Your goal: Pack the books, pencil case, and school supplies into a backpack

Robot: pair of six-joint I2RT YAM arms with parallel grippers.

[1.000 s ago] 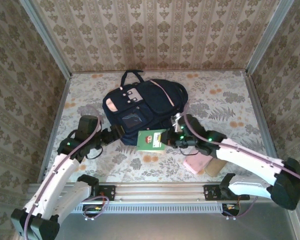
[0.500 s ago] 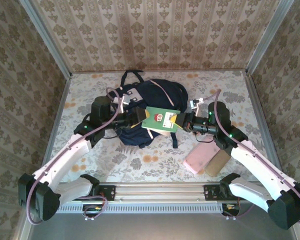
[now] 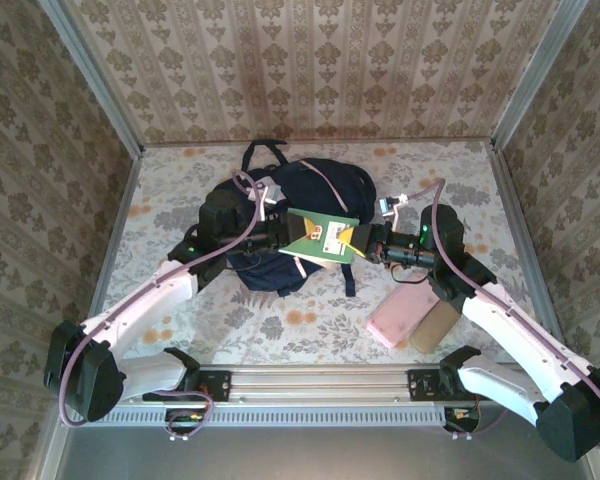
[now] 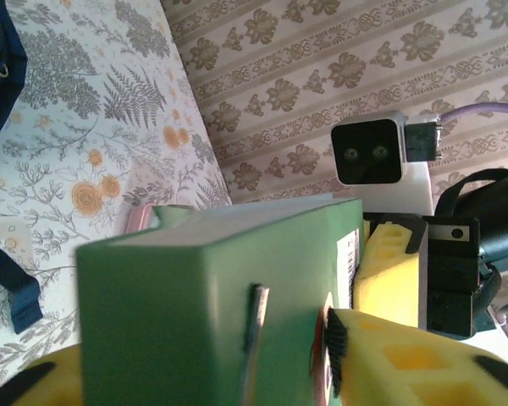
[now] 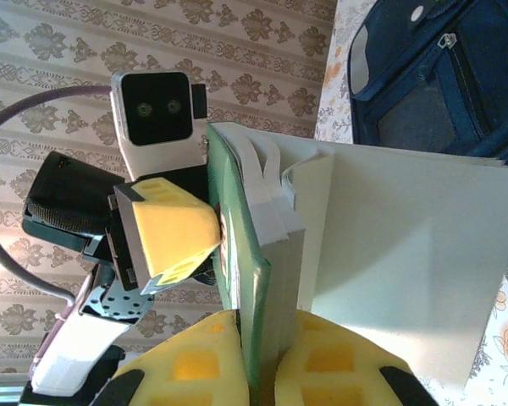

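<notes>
A small green booklet (image 3: 320,235) hangs in the air over the navy backpack (image 3: 325,190), its white pages fanned downward. My right gripper (image 3: 360,241) is shut on its right edge; in the right wrist view the yellow fingers (image 5: 212,355) pinch the green cover and pages (image 5: 269,279). From the other side, my left gripper (image 3: 283,238) is still open around the booklet's left edge. In the left wrist view the booklet (image 4: 195,313) sits between that gripper's fingers, one black pad (image 4: 334,342) near the cover. The backpack (image 5: 440,76) lies beneath.
A pink pouch (image 3: 400,317) and a tan cylindrical pouch (image 3: 438,322) lie side by side on the floral table, right of the backpack and under my right arm. Papered walls close in the table on three sides. A dark backpack strap (image 4: 17,304) trails onto the cloth.
The right gripper carried the green booklet from in front of the backpack to above it. The left arm swung in and its open jaws came around the booklet's left edge.
</notes>
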